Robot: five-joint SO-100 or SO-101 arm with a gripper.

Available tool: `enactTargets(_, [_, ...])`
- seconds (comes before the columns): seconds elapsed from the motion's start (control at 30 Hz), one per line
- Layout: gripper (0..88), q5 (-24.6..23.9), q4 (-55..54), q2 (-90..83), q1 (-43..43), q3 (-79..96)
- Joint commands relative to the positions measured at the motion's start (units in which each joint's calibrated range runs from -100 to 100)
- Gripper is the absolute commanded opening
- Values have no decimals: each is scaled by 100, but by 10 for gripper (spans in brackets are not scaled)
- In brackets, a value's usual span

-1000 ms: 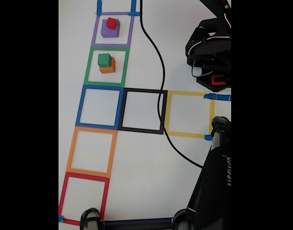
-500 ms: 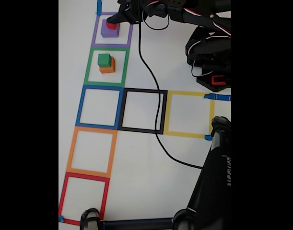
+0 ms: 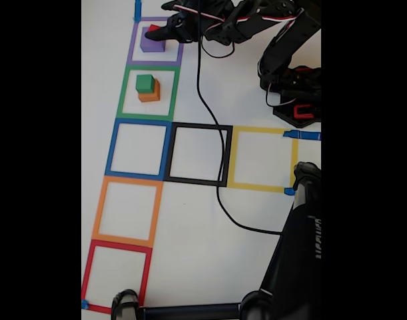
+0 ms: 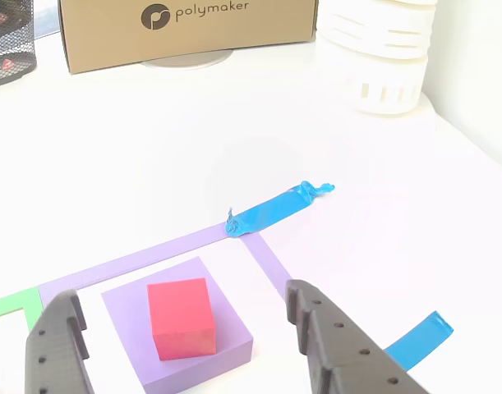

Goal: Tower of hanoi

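Purple tape marks the topmost square point(image 3: 156, 41) in a column of coloured outlines laid on the white counter point(image 3: 190, 227), as seen in the fixed view. Inside that square a flat purple block point(image 3: 152, 45) is stacked with a small red cube point(image 3: 152, 29), and the black jaws point(image 3: 164, 30) of the robot arm point(image 3: 256, 23) are held just at the stack, reaching in from the right of that view. In the other view the red cube point(image 4: 181, 316) is shown sitting on top of the purple block point(image 4: 178, 336), with the jaws point(image 4: 189, 345) spread open, one dark finger point(image 4: 60, 349) to the left of the stack and the other finger point(image 4: 341, 345) to the right, neither touching the cube. Whether the fingers touch the purple block cannot be told. In the green-taped square point(image 3: 148, 93) just below in the fixed view, a small green cube point(image 3: 144, 83) is seen resting on a larger orange block point(image 3: 150, 93). Further down, blue point(image 3: 139, 149), orange point(image 3: 127, 211) and red point(image 3: 117, 276) taped squares are laid in line, with black point(image 3: 198, 154) and yellow point(image 3: 262, 159) squares set to the right of the blue one. A black cable point(image 3: 216, 133) is trailed across the black square. Strips of blue tape point(image 4: 275, 209) are seen at the purple square's corner in the other view, with a brown cardboard box point(image 4: 185, 29) at the back.
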Motion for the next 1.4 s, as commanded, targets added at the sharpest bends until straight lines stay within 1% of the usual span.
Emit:
enactTargets(0.0, [281,18,-795,622,-44,-254])
enactTargets(0.23, [277,18,-1580,1470,-217,-445])
enactTargets(0.77, [260,18,-2026,2560,-246,-1017])
enactTargets(0.93, [246,18,-2374,2883,-246,-1035])
enactTargets(1.17, [216,18,-2471,3174,-246,-1235])
enactTargets(1.37, [160,18,-2463,3254,-274,-1281])
